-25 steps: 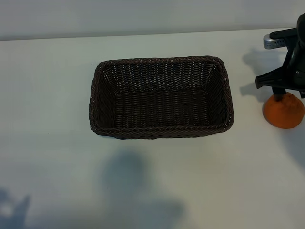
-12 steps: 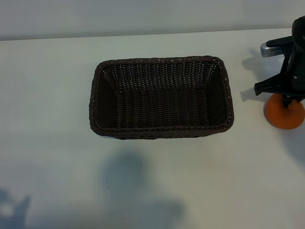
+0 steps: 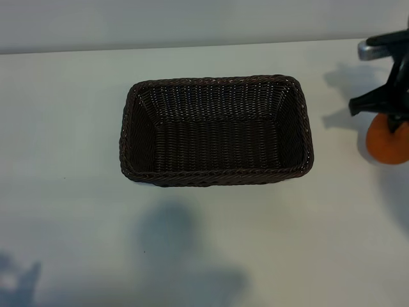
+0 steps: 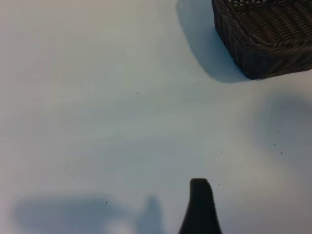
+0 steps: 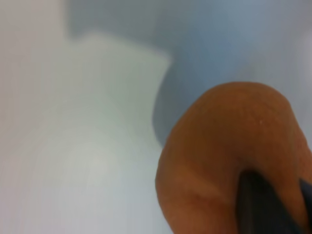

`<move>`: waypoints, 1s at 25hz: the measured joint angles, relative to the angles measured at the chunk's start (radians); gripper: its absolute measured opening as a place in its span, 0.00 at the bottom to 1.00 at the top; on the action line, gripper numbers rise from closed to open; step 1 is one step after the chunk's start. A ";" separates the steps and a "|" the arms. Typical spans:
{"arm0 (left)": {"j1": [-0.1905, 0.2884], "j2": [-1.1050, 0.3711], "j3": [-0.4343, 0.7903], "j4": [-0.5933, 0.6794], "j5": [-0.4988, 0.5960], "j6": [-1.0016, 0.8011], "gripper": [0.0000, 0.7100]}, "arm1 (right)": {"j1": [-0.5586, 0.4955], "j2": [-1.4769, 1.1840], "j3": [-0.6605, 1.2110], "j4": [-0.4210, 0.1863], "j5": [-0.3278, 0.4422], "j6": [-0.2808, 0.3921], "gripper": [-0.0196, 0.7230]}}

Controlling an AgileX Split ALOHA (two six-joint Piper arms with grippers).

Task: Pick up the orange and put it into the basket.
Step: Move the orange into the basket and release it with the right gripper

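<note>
Right gripper (image 3: 397,123) grips the orange (image 3: 386,144) beside the basket (image 3: 216,130).

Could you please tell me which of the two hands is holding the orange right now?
The right hand, at the table's right edge, grips the orange; the left hand is open and holds nothing.

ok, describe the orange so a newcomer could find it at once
Start at the dark wicker basket in the middle of the white table. Look past its right end, to the picture's right edge: the orange sits under the right gripper, which is shut on its top. It is the only round, bright-coloured thing here.
</note>
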 joint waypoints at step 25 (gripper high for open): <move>0.000 0.000 0.000 0.000 0.000 0.002 0.78 | 0.155 -0.137 -0.205 0.132 0.152 -0.097 0.14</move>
